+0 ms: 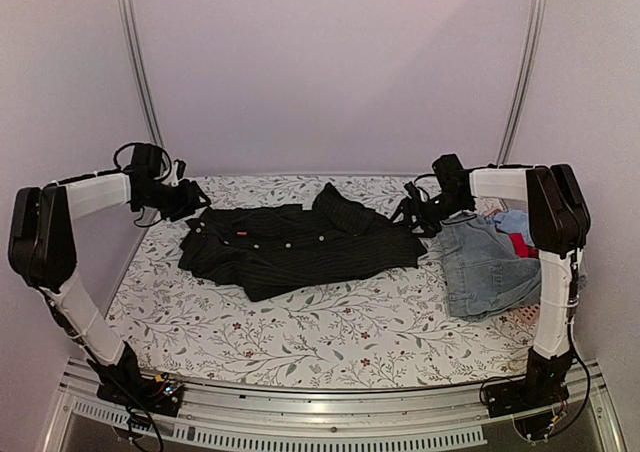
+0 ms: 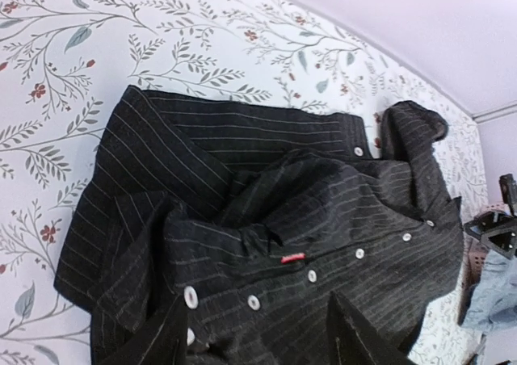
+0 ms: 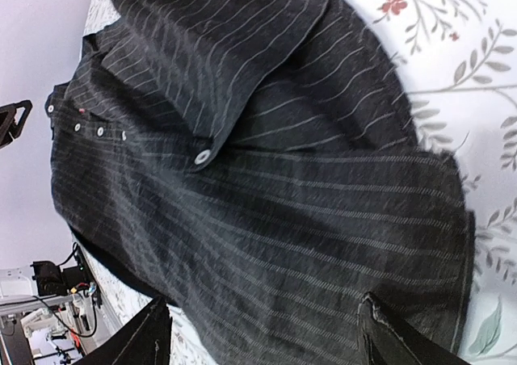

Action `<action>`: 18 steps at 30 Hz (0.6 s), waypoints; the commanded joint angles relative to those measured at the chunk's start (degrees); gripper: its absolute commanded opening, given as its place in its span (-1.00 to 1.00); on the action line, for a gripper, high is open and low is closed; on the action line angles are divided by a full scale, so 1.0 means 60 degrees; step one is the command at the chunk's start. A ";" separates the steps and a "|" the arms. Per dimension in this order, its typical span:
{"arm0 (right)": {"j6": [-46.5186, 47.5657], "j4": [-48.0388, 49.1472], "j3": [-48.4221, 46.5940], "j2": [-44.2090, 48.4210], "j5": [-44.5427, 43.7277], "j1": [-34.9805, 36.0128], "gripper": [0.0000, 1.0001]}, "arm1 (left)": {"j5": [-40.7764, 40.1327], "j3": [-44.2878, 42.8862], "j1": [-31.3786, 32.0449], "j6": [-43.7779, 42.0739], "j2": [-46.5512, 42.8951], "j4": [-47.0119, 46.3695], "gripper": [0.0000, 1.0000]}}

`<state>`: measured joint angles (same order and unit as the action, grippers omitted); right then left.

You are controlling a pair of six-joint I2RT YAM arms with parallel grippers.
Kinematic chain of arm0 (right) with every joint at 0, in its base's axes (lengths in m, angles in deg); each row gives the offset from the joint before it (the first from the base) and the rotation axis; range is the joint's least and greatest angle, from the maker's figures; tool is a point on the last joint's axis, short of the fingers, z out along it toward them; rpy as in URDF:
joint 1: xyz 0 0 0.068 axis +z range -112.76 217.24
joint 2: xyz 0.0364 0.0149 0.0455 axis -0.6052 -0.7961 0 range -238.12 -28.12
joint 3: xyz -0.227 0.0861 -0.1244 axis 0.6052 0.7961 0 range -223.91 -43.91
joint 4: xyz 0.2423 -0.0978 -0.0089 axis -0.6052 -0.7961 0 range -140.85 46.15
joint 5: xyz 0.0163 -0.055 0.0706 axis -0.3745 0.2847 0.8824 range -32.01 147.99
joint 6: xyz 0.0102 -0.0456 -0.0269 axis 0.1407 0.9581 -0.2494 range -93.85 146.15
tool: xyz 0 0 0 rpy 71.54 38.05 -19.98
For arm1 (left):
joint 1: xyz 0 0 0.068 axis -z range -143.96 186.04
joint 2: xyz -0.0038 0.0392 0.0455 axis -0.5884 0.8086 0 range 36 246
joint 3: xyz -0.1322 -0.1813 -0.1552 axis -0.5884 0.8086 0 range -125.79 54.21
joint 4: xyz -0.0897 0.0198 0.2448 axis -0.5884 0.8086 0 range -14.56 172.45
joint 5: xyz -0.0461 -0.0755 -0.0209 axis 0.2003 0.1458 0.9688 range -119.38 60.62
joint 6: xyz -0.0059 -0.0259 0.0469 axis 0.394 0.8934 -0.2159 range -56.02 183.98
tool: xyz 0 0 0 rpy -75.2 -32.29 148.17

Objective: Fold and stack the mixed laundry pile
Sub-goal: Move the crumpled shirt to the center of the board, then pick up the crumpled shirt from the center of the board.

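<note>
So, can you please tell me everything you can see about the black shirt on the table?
The shirt is black with thin pale stripes, soft cloth. It has small white buttons and a little red tag near the collar. It lies spread but wrinkled on the flowered table cover, one part bunched up at the far side. The open left gripper is at its collar end, the open right gripper at the other; contact is unclear. Some blue denim lies close beside.
</note>
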<state>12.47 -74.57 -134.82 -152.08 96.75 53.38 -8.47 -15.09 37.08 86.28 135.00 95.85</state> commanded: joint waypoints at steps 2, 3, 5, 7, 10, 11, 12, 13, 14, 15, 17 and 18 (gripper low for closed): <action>0.0704 -0.0545 0.0879 0.1408 0.0394 0.0163 0.56 | 0.1052 0.1259 0.0032 -0.0337 -0.1360 0.0121 0.23; 0.0793 -0.0585 0.0970 0.1422 0.0472 0.0195 0.57 | 0.1148 0.1493 0.0083 -0.0369 -0.1461 0.0097 0.25; 0.0889 -0.0671 0.1016 0.1311 0.0402 0.0272 0.59 | 0.0936 0.1775 0.0236 -0.0365 -0.1481 0.0151 0.31; 0.0915 -0.0852 0.0880 0.1058 0.0105 0.0383 0.60 | 0.0776 0.1751 0.0398 -0.0380 -0.1359 0.0250 0.36; 0.1137 -0.1246 0.0590 0.0737 0.0083 0.0612 0.52 | 0.0916 0.1493 0.0920 -0.0785 -0.1399 0.0637 0.18; 0.1292 -0.1268 0.0648 0.0804 0.0131 0.0711 0.51 | 0.0885 0.1443 0.1220 -0.1105 -0.1621 0.0827 0.13; 0.1402 -0.1267 0.0869 0.1019 0.0162 0.0813 0.51 | 0.0845 0.1450 0.1576 -0.1331 -0.1845 0.0969 0.12; 0.1508 -0.1267 0.1081 0.1217 0.0137 0.0908 0.50 | 0.0710 0.1546 0.2018 -0.1550 -0.2071 0.1110 0.08; 0.1541 -0.1267 0.1297 0.1341 0.0178 0.0957 0.50 | 0.0607 0.1671 0.2263 -0.1725 -0.2324 0.1208 0.04; 0.1552 -0.1265 0.1519 0.1491 0.0245 0.0981 0.50 | 0.0660 0.1819 0.2437 -0.1861 -0.2550 0.1286 -0.01; 0.1569 -0.1159 0.1895 0.1641 0.0224 0.0986 0.50 | 0.1276 0.2170 0.2511 -0.2088 -0.2960 0.1263 -0.06; 0.1563 -0.1101 0.2033 0.1712 0.0194 0.0994 0.50 | 0.1551 0.2368 0.2565 -0.2252 -0.3153 0.1196 -0.06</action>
<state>20.06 -80.50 -125.90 -145.11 97.67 58.76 -3.64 -4.07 51.40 78.13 121.49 101.36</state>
